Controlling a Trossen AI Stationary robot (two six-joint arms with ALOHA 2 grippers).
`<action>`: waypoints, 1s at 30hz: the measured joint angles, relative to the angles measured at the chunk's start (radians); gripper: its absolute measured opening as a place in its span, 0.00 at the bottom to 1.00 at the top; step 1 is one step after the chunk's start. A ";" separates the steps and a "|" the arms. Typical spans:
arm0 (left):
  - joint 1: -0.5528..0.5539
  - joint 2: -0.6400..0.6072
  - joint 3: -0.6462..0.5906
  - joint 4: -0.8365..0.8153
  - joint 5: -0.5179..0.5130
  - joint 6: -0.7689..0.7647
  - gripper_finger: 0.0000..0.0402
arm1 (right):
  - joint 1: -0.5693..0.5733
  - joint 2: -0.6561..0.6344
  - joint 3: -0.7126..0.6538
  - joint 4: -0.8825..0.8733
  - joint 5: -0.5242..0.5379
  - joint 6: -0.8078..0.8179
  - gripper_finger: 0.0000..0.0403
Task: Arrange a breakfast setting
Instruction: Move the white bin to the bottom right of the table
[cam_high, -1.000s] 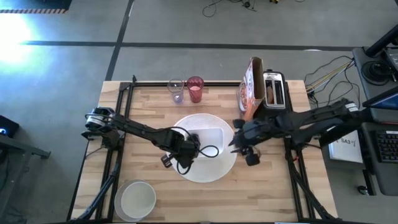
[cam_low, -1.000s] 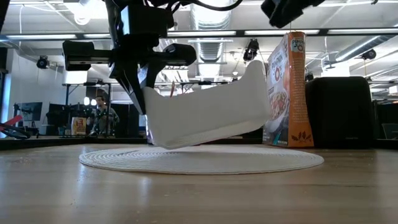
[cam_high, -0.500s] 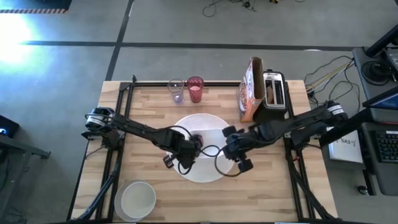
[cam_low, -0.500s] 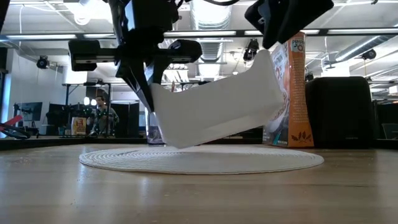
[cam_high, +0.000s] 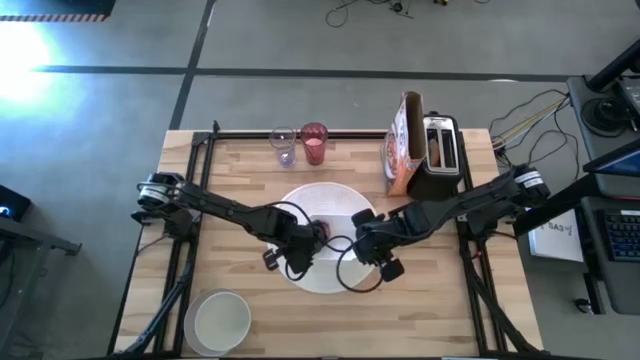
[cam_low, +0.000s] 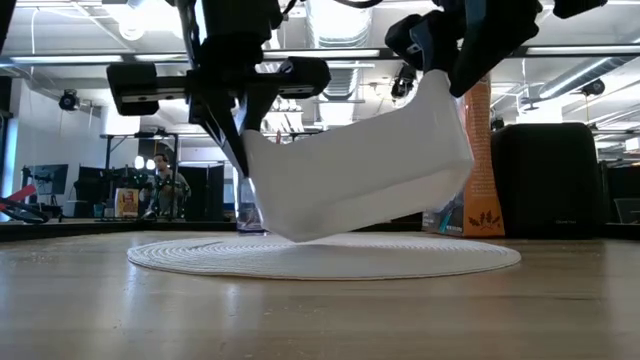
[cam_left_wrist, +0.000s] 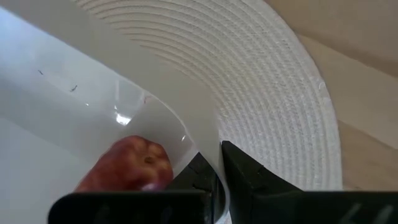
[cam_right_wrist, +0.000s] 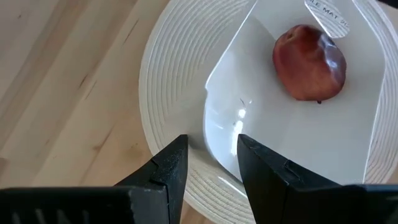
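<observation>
A white rectangular tub hangs tilted over the round white ribbed placemat, its left end low and its right end high. A small red fruit lies inside it. My left gripper is shut on the tub's left end. My right gripper is open above the tub's raised right end, with one finger on each side of a corner of the rim. The bagel, grey plate and spoon are out of view. My left gripper pinches the tub's end wall, one finger inside and one outside, coming from above and pointing down. The tub hangs tilted; whether its low corner touches the placemat I cannot tell. My right gripper: whether its fingers touch the rim I cannot tell.
A white bowl sits at the near left. A clear glass and a pink-red tumbler stand at the far edge. A cereal box and a black-and-silver toaster stand at the far right.
My right gripper has moved toward the table's left and come down over the tub's right end. The tub's right end has risen a little, so the tub tilts more steeply. My left gripper has kept its hold.
</observation>
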 joint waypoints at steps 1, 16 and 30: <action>0.000 0.000 0.000 0.001 0.000 0.007 0.00 | 0.000 0.001 0.000 -0.004 -0.001 0.001 0.32; 0.006 0.002 0.000 0.047 0.000 0.038 0.00 | 0.007 0.053 -0.008 -0.018 -0.054 -0.003 0.32; 0.006 0.002 -0.007 0.062 -0.003 0.039 0.00 | 0.020 0.105 -0.003 -0.023 -0.062 0.003 0.21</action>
